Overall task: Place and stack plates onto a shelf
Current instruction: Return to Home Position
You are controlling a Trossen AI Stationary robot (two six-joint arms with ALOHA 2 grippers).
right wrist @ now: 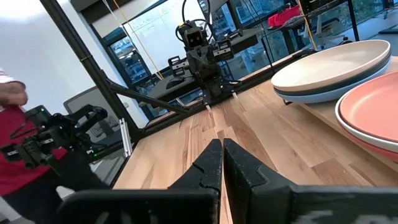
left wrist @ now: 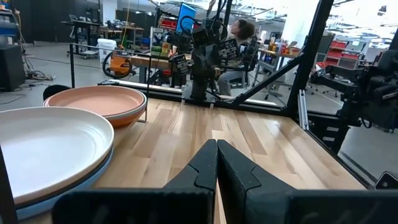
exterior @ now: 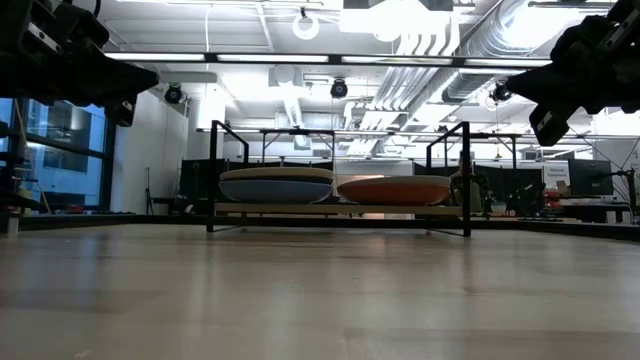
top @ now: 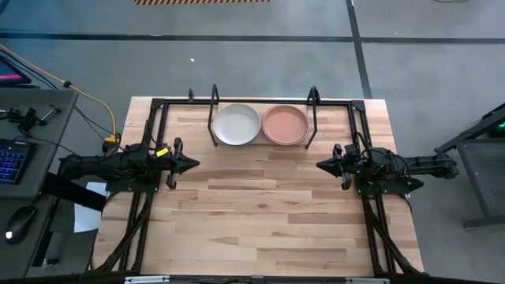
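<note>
Two stacks of plates rest on the small wood shelf point(top: 260, 144) in its black frame at the table's far edge. The left stack shows a cream plate point(top: 236, 125) on top, over a blue one point(left wrist: 74, 186). The right stack shows a terracotta pink plate point(top: 285, 124) on top, over a redder one point(exterior: 392, 192). Between the two named plates, a dark teal one shows in the left stack and a whitish one in the right. My left gripper point(top: 192, 164) is shut and empty above the table's left side. My right gripper point(top: 322, 165) is shut and empty above the right side. Both point at each other.
Black frame rails point(top: 150, 150) run along the table's left and right edges. The wide wood tabletop point(top: 260, 213) lies between and in front of the arms. A desk with a keyboard point(top: 12, 158) stands left of the table. A person point(left wrist: 239, 31) sits in the room behind.
</note>
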